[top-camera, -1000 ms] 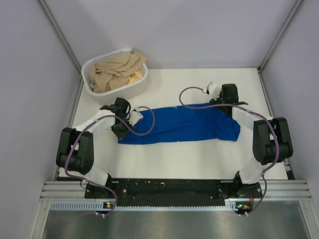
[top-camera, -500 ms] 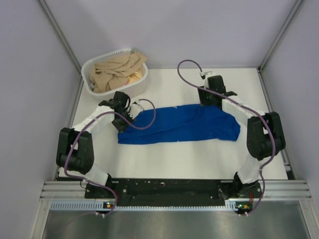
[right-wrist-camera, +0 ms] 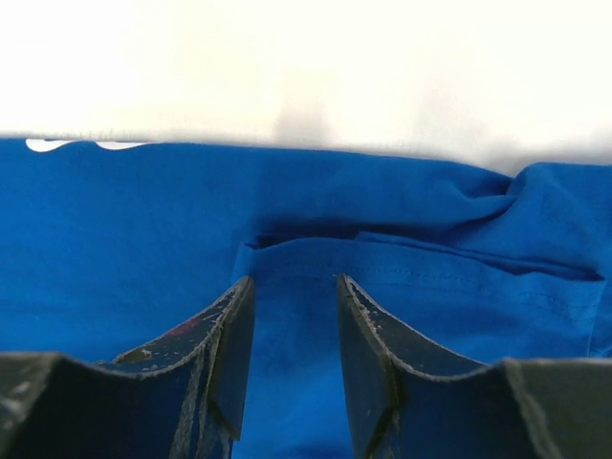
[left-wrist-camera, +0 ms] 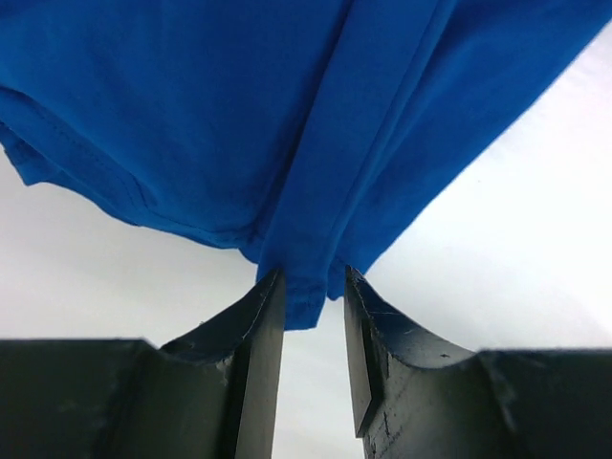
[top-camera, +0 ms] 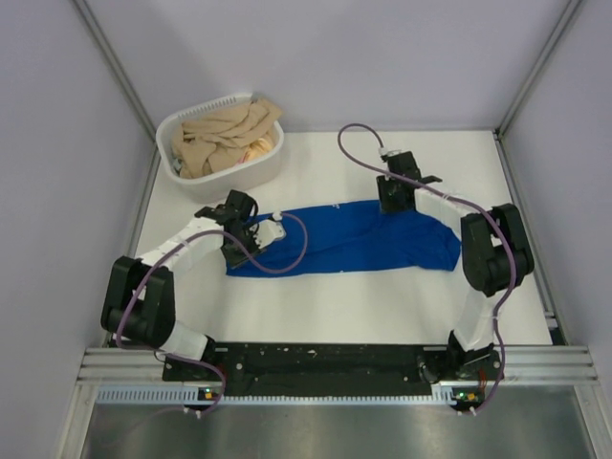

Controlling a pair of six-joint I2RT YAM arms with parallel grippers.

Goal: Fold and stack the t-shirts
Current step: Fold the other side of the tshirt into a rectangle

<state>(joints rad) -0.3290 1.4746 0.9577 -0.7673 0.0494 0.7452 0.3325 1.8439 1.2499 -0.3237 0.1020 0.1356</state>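
A royal-blue t-shirt lies bunched in a long strip across the middle of the white table, plain side up. My left gripper is at the strip's left end. In the left wrist view it is open, with a hanging tip of the blue cloth between the fingertips and not pinched. My right gripper is at the shirt's far edge, right of centre. In the right wrist view it is open just above a stitched hem fold of the cloth.
A white plastic laundry basket holding beige cloth stands at the far left of the table. Purple cables loop off both wrists over the shirt. Grey walls and metal posts close in the back and sides.
My right gripper has moved left from the shirt's right end to its far edge near the middle. My left gripper stayed at the left end. The shirt has barely moved.
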